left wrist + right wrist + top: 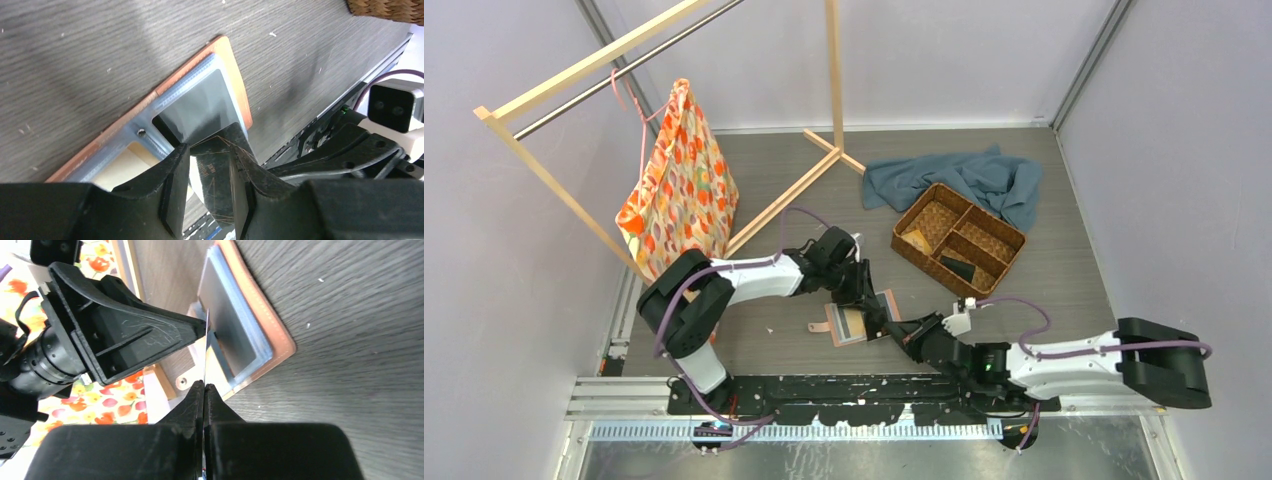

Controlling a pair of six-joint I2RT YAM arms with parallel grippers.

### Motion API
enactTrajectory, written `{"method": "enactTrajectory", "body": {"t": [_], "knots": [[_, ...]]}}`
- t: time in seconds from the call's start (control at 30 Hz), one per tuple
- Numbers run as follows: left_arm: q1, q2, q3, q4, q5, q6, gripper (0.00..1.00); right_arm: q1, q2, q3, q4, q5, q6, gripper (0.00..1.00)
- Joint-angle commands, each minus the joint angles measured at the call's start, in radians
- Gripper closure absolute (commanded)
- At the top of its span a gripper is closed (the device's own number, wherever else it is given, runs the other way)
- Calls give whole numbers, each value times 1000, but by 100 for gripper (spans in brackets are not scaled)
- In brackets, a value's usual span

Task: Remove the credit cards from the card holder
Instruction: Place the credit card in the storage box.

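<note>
Right wrist: right pincer [204,386] clamps thin glossy credit card [215,175]; left pincer [207,140] unclear.

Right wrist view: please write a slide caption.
Right hand pinches a thin dark card edge-on by the open salmon-pink leather card holder.

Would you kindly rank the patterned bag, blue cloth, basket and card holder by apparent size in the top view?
1. Patterned bag, though it hangs nearer the camera.
2. Blue cloth and basket, about alike.
3. Card holder, clearly smallest.
</note>
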Motion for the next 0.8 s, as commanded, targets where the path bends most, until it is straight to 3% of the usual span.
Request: {"method": "enactTrajectory", "body": {"t": [0.0, 0.23, 0.43, 0.77], "knots": [[-7, -75, 75, -111, -32, 36, 63, 0, -132, 7, -147, 22, -9, 99], [5, -155, 158, -216, -72, 66, 63, 0, -424, 55, -437, 10, -85, 99], [74, -273, 206, -322, -108, 94, 61, 0, -640, 245, -792, 156, -251, 99], [165, -357, 201, -406, -97, 119, 60, -2, -660, 676, -1272, 488, -513, 99]]}}
